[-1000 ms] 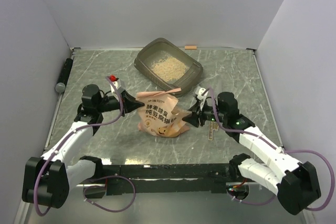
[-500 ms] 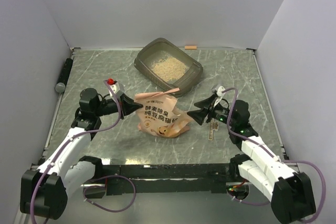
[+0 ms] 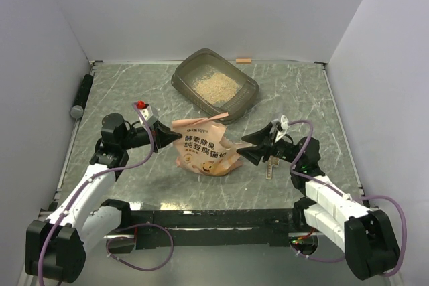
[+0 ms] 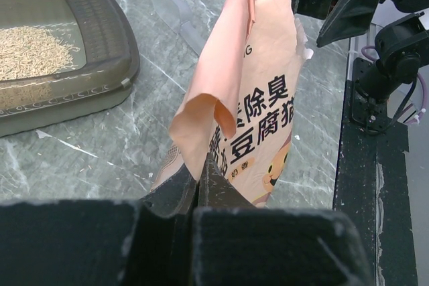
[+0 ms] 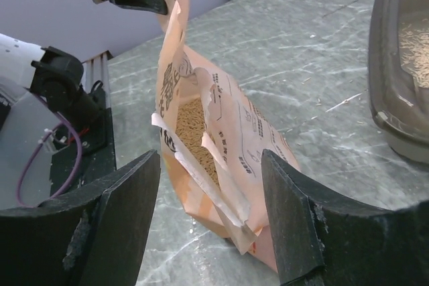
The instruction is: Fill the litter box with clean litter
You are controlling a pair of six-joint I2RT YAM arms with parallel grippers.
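Entry: litter-filling set, laid out on a grey marbled desk (image 3: pixel 301 92). Hazards: the pink bag (image 3: pixel 201 149) stands slumped near the middle of the desk with its torn top gaping. Only the left hand (image 3: pixel 175 137) has it, fingers pinched together on the thin upper left edge of the plastic. A lift from that single edge would likely swing the bag sideways and tip granules onto the desk short of the box, or the slick film may slide out of the pinch. The right hand (image 3: pixel 247 147) hangs just beside the bag's right side, fingers apart, the bag's torn flaps between them and apparently not touching. Closing on a loose flap rather than on the bag's wall would give poor control, and a nudge could topple the bag. Containers: the bag, open, holds a good amount of pale tan litter (image 5: pixel 191 125), seen through its mouth in the right wrist view. The litter box (image 3: pixel 244 95), grey-brown, sits on the far side of the desk beyond the bag, with a gap of bare desk between them in the wrist views. A thin, patchy layer of clean litter (image 3: pixel 213 85) covers its floor; judged only part filled.
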